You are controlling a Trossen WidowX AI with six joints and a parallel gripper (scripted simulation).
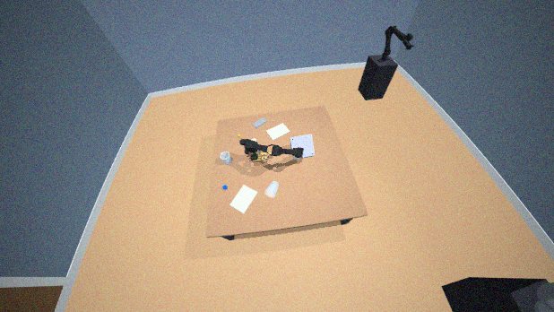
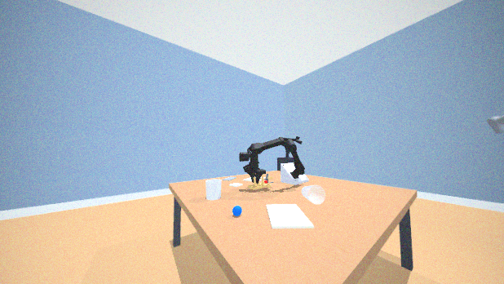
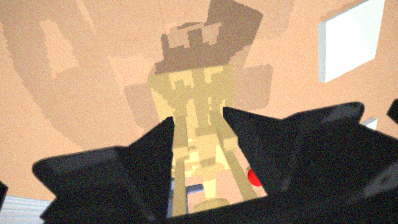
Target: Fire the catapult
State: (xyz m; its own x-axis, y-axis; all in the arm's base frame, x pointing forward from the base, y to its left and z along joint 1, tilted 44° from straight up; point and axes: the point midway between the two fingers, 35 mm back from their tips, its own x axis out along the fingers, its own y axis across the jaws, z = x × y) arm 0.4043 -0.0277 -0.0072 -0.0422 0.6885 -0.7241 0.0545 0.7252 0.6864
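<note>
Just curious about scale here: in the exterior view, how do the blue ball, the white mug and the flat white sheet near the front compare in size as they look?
1. Flat white sheet, clearly the largest.
2. White mug.
3. Blue ball, the smallest.
The mug stands farther from the camera, so it may really be bigger than it looks.

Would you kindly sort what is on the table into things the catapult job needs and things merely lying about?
Needed:
- wooden catapult, clamped in the end effector
- white mug
- blue ball, if that is the one meant; a red ball sits by the catapult

Lying about:
- tipped clear cup
- white sheet
- small yellow ball
- grey block
</note>
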